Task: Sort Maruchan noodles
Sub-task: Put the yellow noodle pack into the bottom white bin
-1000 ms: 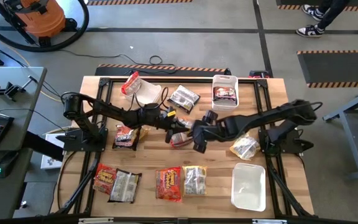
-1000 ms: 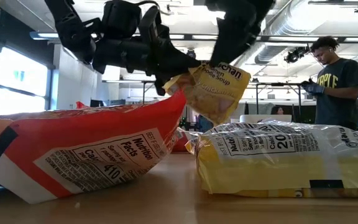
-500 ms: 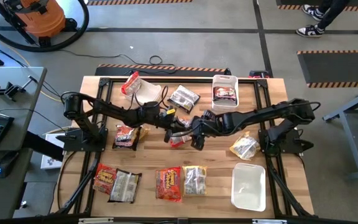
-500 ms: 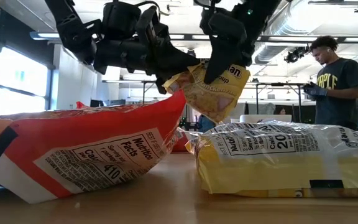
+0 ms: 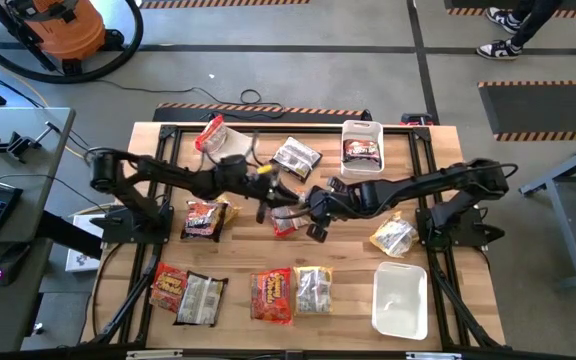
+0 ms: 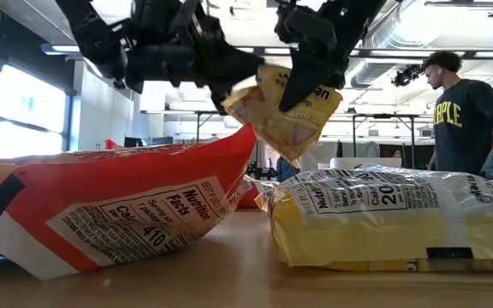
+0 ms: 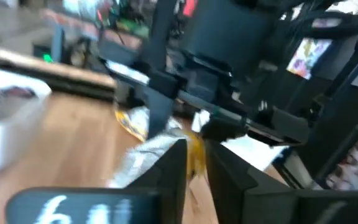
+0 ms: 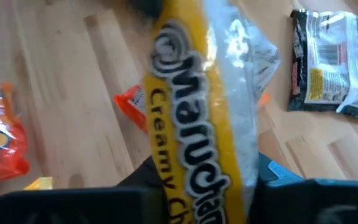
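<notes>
A yellow-and-white Maruchan noodle packet (image 6: 295,115) hangs in the air over the table's middle, between my two grippers. My right gripper (image 6: 302,79) is shut on it from above; the right wrist view shows the packet (image 8: 197,106) close up. My left gripper (image 6: 236,85) reaches in level from the table's left, and its fingers stand a narrow gap apart around the packet's corner. A red packet (image 5: 286,224) lies on the table under them. My left gripper has a yellow corner edge (image 7: 195,155) of the packet between its two fingers, which lie level and come from the table's left. The packet is clear of the table. My right gripper pinches the packet's upper part (image 8: 219,177) between its two fingers, slanting down from the table's right. The packet hangs tilted below it, lifted clear, its printed face toward the wrist camera.
Three white bins stand on the table: far right (image 5: 362,130) with a dark packet, far left (image 5: 240,152), near right (image 5: 400,298). Loose packets lie along the near edge (image 5: 272,295), at the left (image 5: 203,217), the right (image 5: 393,237) and the far middle (image 5: 295,157). A person (image 6: 462,111) stands beyond the table.
My right gripper has come down and toward the table's left onto the hanging packet and taken hold of it. My left gripper has risen a little with the packet's corner, so the packet sits more tilted.
</notes>
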Robot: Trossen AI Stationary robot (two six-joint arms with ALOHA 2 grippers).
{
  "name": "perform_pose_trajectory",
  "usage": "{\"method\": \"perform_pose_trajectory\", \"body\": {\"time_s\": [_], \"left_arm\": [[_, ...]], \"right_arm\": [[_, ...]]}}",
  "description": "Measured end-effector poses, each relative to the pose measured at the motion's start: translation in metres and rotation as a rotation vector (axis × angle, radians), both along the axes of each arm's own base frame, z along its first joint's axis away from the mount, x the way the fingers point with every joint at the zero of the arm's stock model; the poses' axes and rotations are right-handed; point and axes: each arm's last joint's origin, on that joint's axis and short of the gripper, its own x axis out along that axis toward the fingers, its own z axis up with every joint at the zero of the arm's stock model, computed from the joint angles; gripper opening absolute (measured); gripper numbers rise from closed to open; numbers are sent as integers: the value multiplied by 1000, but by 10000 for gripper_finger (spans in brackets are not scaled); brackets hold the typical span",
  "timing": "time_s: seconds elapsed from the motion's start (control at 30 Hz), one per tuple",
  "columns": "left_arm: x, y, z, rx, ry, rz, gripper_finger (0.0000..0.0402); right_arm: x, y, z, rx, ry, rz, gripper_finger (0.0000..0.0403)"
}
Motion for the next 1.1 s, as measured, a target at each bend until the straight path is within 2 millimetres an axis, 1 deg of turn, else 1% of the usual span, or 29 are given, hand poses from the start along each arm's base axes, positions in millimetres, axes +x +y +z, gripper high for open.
{"method": "perform_pose_trajectory", "body": {"time_s": [0.13, 0.23, 0.3, 0.4, 0.53, 0.6, 0.67, 0.8, 0.87, 0.93, 1.0, 1.1], "left_arm": [[-26, 8, 22, 69, -68, 50, 82], [-43, 12, 33, 96, -114, 119, 88], [-50, 11, 34, 107, -130, 170, 89], [-53, 8, 29, 139, -121, 179, 82], [-53, 8, 26, 139, -111, 182, 68], [-53, 8, 26, 140, -112, 182, 60], [-53, 7, 26, 140, -114, 179, 54], [-53, 7, 26, 150, -115, 177, 44], [-53, 7, 26, 150, -115, 179, 41], [-53, 7, 26, 150, -118, 186, 39], [-53, 7, 27, 152, -124, 187, 39], [-52, 8, 30, 154, -134, 196, 38]], "right_arm": [[-13, 7, 20, 21, 18, 33, 101], [-25, 17, 39, 58, 63, 49, 105], [-32, 30, 53, 76, 115, 66, 99], [-45, 56, 72, 120, 199, 87, 89], [-70, 98, 87, 171, 330, 51, 88], [-83, 123, 86, 206, 395, 36, 89], [-95, 148, 80, 254, 450, 17, 90], [-117, 194, 63, 344, 558, -52, 90], [-125, 212, 53, 362, 614, -81, 90], [-130, 225, 43, 355, 654, -93, 90], [-132, 235, 33, 343, 677, -93, 90], [-130, 242, 21, 304, 704, -83, 90]]}}
